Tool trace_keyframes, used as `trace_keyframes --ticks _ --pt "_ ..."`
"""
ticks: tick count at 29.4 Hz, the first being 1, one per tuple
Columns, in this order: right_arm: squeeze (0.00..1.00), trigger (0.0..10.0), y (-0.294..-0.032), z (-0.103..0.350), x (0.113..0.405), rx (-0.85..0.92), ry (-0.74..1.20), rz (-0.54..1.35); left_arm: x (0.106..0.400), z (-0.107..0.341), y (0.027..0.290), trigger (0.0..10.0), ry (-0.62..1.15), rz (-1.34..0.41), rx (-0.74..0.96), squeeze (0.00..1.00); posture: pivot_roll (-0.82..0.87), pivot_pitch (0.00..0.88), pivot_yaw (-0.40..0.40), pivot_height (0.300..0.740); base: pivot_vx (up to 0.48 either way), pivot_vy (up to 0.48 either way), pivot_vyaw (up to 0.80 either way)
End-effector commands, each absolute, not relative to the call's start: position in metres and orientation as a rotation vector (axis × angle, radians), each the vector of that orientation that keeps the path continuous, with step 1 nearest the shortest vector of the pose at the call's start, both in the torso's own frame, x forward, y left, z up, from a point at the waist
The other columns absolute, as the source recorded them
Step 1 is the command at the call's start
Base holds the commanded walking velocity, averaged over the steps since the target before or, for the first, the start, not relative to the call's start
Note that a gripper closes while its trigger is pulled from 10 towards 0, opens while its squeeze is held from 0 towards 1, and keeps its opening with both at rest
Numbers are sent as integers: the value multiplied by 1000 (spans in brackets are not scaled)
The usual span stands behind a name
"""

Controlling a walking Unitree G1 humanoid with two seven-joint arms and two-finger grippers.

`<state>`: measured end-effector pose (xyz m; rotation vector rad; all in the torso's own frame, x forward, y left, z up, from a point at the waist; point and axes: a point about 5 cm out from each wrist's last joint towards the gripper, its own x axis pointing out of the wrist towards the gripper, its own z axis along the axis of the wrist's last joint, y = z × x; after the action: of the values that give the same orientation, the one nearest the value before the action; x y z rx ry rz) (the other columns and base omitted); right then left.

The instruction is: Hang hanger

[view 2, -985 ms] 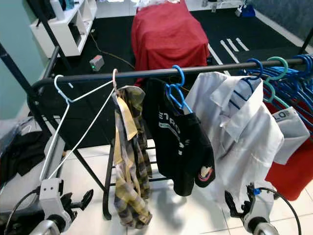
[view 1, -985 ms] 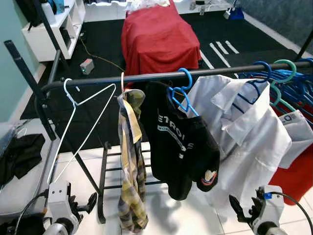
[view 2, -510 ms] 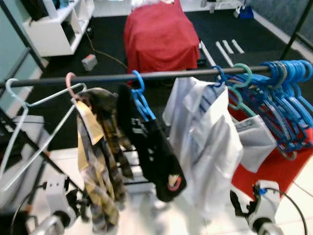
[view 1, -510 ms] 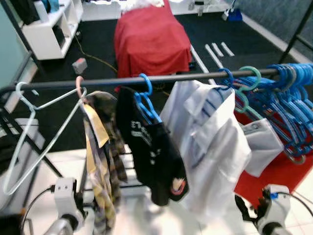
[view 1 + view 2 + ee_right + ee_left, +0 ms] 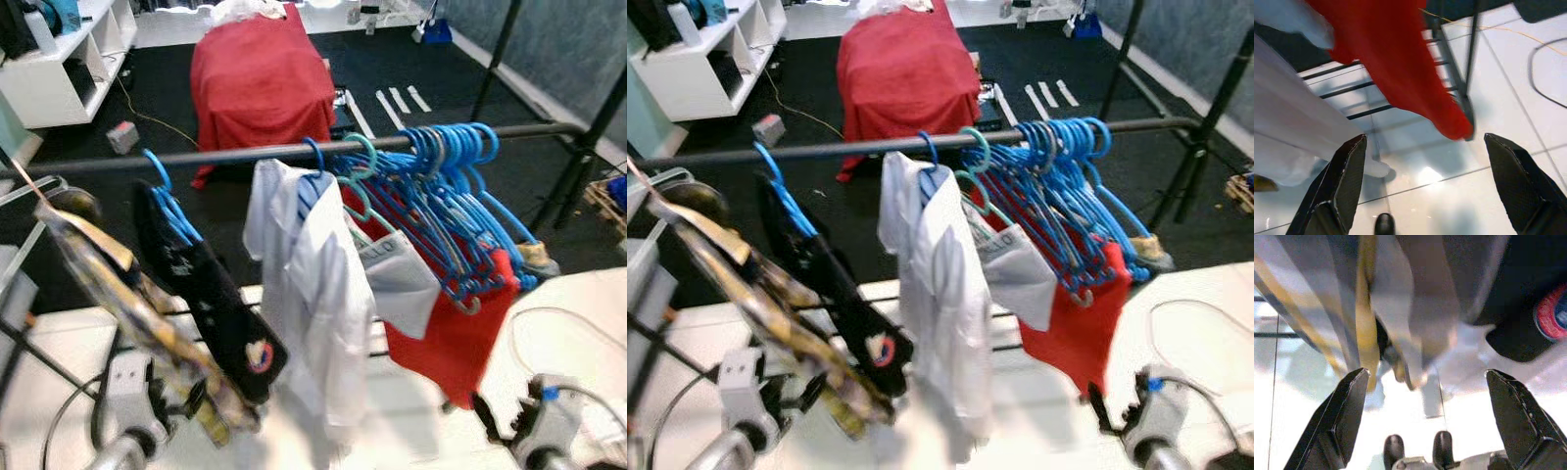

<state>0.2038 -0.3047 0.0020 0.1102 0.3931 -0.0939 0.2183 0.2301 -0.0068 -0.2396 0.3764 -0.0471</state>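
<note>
Left eye view: grey-lettered white garment [image 5: 392, 284]

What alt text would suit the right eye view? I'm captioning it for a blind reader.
A dark clothes rail crosses the room, hung with a black T-shirt, a white shirt, a red garment and a bunch of empty blue hangers. Both grippers, left and right, sit low and empty.

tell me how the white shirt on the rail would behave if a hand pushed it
The white shirt is probably floppy: it hangs in soft folds. On a hooked hanger over the rail, it would likely swing or slide rather than resist, nudging the black shirt.
</note>
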Motion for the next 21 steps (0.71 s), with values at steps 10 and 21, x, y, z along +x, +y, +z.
trace_keyframes --ticks 10,21 --pt "0 10000 -374 43 186 23 301 -438 218 -4 241 10000 388 -52 -204 0 -110 183 17 740 0 0 0" --pt "0 10000 -403 223 239 -114 -300 -441 238 5 238 10000 351 -61 -170 0 -124 180 21 740 0 0 0"
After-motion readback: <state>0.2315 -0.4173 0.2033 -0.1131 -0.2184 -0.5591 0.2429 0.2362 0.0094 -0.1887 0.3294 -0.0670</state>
